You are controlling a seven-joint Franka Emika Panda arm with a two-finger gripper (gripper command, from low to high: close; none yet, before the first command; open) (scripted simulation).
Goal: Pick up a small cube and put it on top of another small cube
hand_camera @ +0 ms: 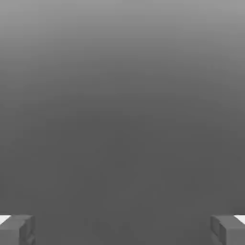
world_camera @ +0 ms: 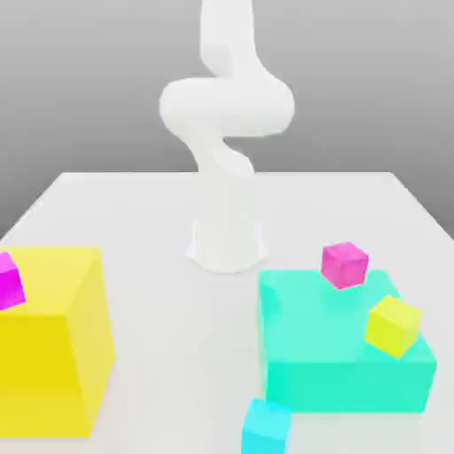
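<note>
We found the gripper (hand_camera: 122,229) with its two grey fingertips (hand_camera: 16,229) set wide apart at opposite edges of the hand view, nothing between them but plain grey background; it was open and empty. In the exterior view, the white arm (world_camera: 226,177) rose from its base near the middle of the white table (world_camera: 160,213) and curved upward out of the frame.

Nearest the camera, we saw the small cube (world_camera: 266,426), sky-cyan, resting on the table just in front of the big teal block (world_camera: 341,355), close to that block's corner on the exterior view's left. On top of the teal block sat a small magenta cube (world_camera: 344,264) towards the back and a small yellow cube (world_camera: 394,325) towards the exterior view's right, both tilted. On the exterior view's left stood a big yellow block (world_camera: 53,341), with another small magenta cube (world_camera: 9,282) on its top at the frame's edge.
</note>
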